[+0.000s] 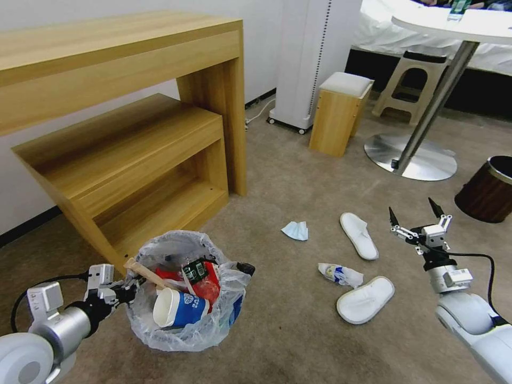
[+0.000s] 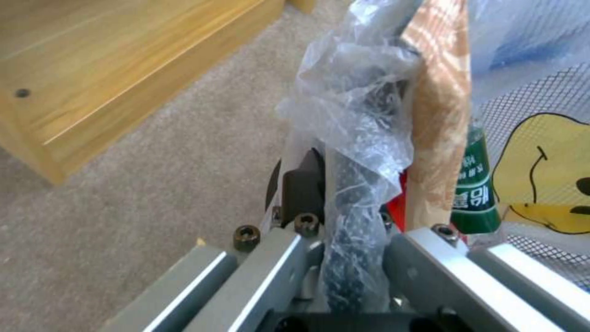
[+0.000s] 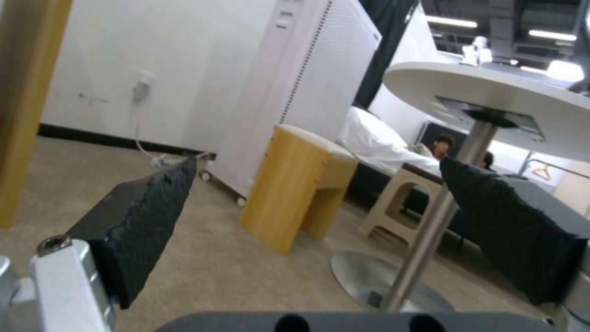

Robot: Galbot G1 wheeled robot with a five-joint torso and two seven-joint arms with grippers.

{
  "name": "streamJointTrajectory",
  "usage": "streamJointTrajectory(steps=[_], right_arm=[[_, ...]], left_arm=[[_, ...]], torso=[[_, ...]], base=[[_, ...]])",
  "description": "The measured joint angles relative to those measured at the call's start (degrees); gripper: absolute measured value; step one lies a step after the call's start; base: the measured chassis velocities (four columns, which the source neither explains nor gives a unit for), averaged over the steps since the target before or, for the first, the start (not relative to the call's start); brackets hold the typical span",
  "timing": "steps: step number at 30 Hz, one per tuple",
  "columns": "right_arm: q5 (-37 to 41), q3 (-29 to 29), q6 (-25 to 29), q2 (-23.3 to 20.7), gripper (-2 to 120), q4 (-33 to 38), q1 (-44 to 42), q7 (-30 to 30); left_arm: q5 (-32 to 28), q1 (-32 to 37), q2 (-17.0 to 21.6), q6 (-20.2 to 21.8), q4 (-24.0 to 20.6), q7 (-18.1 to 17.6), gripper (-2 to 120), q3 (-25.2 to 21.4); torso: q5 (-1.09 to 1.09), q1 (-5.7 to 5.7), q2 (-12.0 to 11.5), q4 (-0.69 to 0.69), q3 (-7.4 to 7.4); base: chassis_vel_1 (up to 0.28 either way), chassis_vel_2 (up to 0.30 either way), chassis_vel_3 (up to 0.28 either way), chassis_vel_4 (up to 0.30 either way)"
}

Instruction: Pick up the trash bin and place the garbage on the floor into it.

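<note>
While the left gripper point(image 1: 127, 292) is clamped on the rim of the trash bin point(image 1: 186, 325) (mesh and bag pinched between its fingers, seen from the wrist), the right gripper point(image 1: 418, 214) hangs wide open, empty, above the slippers point(image 1: 358, 233) on the floor point(image 1: 288, 213).

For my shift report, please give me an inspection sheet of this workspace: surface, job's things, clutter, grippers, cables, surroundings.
Surface: beige carpet floor.
Job's things: trash bin holds paper cup, brown paper wrapper, red wrappers; on the floor lie mask, two slippers, crumpled wrapper.
Clutter: nothing seen.
Grippers: left gripper shut on trash bin rim; right gripper raised, jaws open, empty.
Cables: black cable on right arm; white cord by wall.
Surroundings: wooden shelf, stool, round table, brown bin.
</note>
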Motion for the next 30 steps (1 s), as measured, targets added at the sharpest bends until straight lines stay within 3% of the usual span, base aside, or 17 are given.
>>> streamJointTrajectory(steps=[30], right_arm=[[-0.4,3.8,1.3,1.3,100,0.8,-3.4,-0.6]], left_arm=[[0.3,0.7,0.0,-0.4,-0.6,0.2,0,-0.2]], torso=[[0.0,0.0,0.0,0.0,0.0]], base=[[-0.016,-0.021,-0.017,-0.019]])
